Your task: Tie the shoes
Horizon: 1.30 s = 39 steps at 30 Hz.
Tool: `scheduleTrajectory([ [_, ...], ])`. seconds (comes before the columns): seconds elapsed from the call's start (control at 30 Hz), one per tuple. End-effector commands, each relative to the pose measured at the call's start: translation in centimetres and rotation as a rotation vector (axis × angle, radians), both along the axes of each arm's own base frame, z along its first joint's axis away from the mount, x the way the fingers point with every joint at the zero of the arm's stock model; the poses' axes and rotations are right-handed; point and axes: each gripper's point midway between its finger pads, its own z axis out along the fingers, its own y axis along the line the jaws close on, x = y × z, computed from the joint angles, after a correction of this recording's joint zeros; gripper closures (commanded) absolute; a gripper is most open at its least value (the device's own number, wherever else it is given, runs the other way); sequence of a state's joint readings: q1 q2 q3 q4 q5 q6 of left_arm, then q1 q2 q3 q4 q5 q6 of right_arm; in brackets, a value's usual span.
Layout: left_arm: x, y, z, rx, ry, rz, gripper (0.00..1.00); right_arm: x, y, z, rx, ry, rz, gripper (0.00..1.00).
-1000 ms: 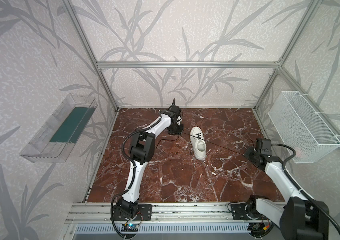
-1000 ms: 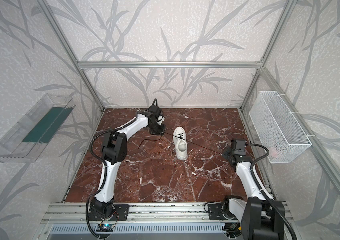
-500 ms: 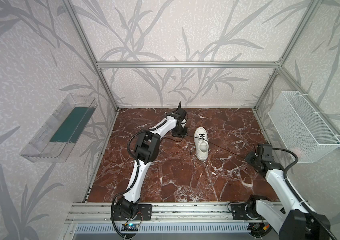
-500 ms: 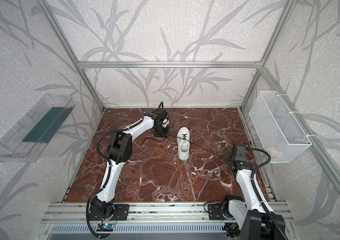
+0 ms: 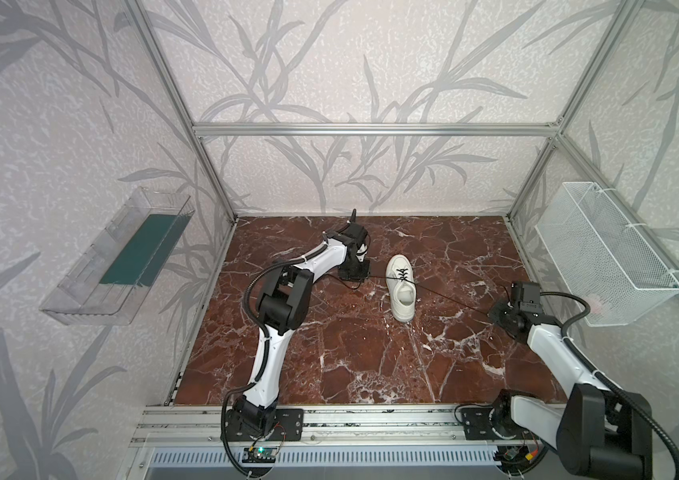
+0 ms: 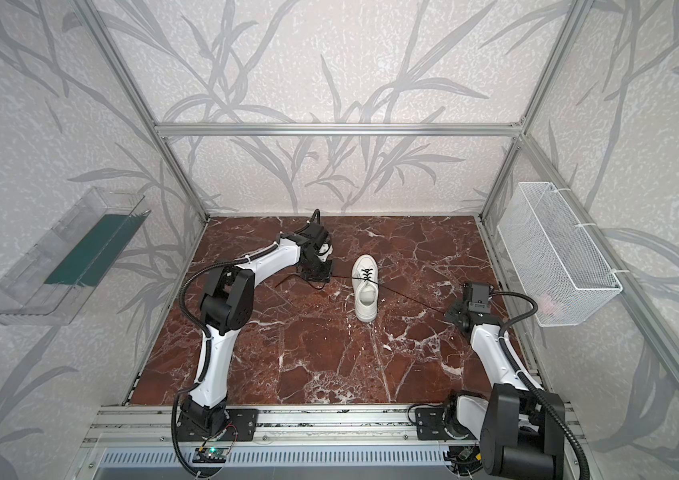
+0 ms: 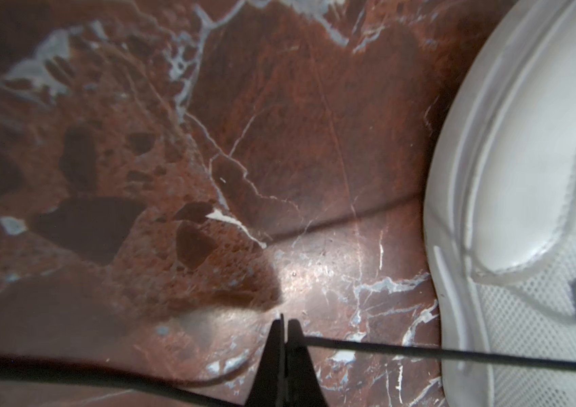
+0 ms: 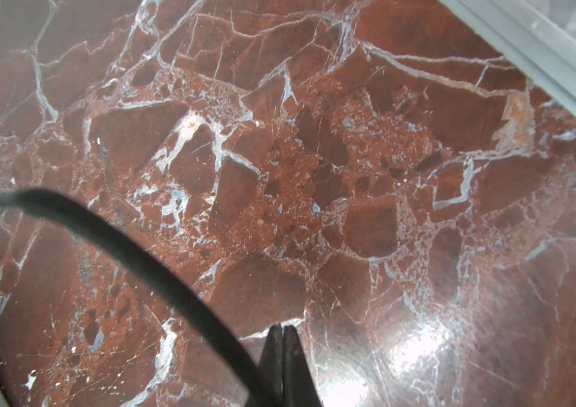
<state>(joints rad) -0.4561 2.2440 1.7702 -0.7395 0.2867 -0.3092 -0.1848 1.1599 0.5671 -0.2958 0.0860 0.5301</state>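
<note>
The white shoe [image 5: 401,286] [image 6: 364,286] lies toe away on the marble floor, its black laces crossed over the tongue. One lace [image 5: 454,298] runs taut from the shoe to my right gripper [image 5: 495,312] [image 6: 453,312], which is shut on it low over the floor. The other lace end [image 7: 455,356] stretches from the shoe's side [image 7: 526,176] to my left gripper [image 7: 284,326] [image 5: 355,272], also shut on it. In the right wrist view the jaws [image 8: 283,331] are pressed together, with blurred lace [image 8: 138,253] curving past them.
A clear bin [image 5: 117,257] with a green pad hangs on the left wall, and a white wire basket [image 5: 603,253] on the right wall. An aluminium rail [image 8: 544,60] borders the floor close to my right gripper. The arm bases sit on the front rail [image 5: 371,424].
The left gripper shifted right, closer to the shoe, and the shoe slid a little to the right. The right gripper moved slightly, keeping its lace stretched.
</note>
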Motion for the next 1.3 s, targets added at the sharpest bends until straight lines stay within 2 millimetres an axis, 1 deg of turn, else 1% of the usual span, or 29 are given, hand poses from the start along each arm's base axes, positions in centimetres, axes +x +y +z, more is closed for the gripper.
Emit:
scheduleTrajectory([
  [0.0, 0.2, 1.5, 0.0, 0.028, 0.008, 0.038, 1.0, 0.6, -1.7, 1.0, -0.055, 0.0, -0.042, 1.0],
  [0.07, -0.1, 1.5, 0.6, 0.032, -0.012, 0.035, 1.0, 1.1, -1.4, 1.1, -0.045, -0.006, -0.022, 1.0],
  [0.17, -0.9, 0.4, 2.0, 0.038, -0.088, -0.006, 1.0, 2.2, -0.5, 1.0, -0.013, 0.008, 0.05, 1.0],
  [0.27, -1.6, -0.4, 2.4, -0.009, -0.09, 0.008, 1.0, 2.9, -0.6, 0.8, -0.013, 0.055, 0.075, 1.0],
  [0.33, -2.0, -0.4, 2.4, 0.006, -0.104, 0.024, 0.99, 3.4, -0.6, 0.7, -0.017, 0.065, 0.09, 1.0],
  [0.37, -2.3, -0.6, 2.4, 0.012, -0.116, 0.025, 0.93, 3.8, -0.6, 0.7, -0.013, 0.068, 0.101, 1.0],
  [0.4, -2.6, -0.6, 2.3, 0.012, -0.122, 0.037, 0.85, 4.2, -0.5, 0.6, -0.005, 0.072, 0.112, 1.0],
  [0.47, -3.2, -0.8, 2.2, -0.018, -0.121, 0.062, 0.82, 4.7, 0.0, 0.5, 0.021, 0.089, 0.135, 1.0],
  [0.53, -3.6, -0.9, 2.3, -0.043, -0.128, 0.081, 0.75, 5.5, 0.5, 0.5, 0.056, 0.085, 0.157, 1.0],
  [0.6, -4.0, -0.7, 2.5, -0.051, -0.13, 0.089, 0.69, 5.9, 0.8, 0.4, 0.074, 0.082, 0.167, 1.0],
  [0.67, -4.5, -0.2, 2.8, -0.044, -0.134, 0.095, 0.67, 6.2, 0.8, 0.3, 0.077, 0.079, 0.17, 1.0],
  [0.83, -5.9, 1.2, 3.2, -0.042, -0.157, 0.127, 0.67, 7.4, 1.1, 0.4, 0.103, 0.075, 0.176, 1.0],
  [0.9, -6.2, 1.8, 3.8, -0.036, -0.169, 0.144, 0.67, 7.8, 1.3, 0.5, 0.118, 0.078, 0.184, 1.0],
  [0.97, -6.5, 2.3, 4.4, -0.038, -0.185, 0.16, 0.66, 8.5, 1.6, 0.9, 0.121, 0.073, 0.199, 1.0],
  [1.07, -6.4, 3.1, 5.4, -0.05, -0.224, 0.19, 0.66, 9.6, 2.2, 1.9, 0.098, 0.061, 0.237, 1.0],
  [1.17, -6.1, 3.7, 6.2, -0.082, -0.237, 0.227, 0.65, 10.8, 3.6, 3.0, 0.091, 0.058, 0.285, 1.0],
  [1.27, -5.6, 4.5, 6.8, -0.106, -0.251, 0.254, 0.65, 12.1, 5.9, 4.0, 0.116, 0.037, 0.326, 1.0],
])
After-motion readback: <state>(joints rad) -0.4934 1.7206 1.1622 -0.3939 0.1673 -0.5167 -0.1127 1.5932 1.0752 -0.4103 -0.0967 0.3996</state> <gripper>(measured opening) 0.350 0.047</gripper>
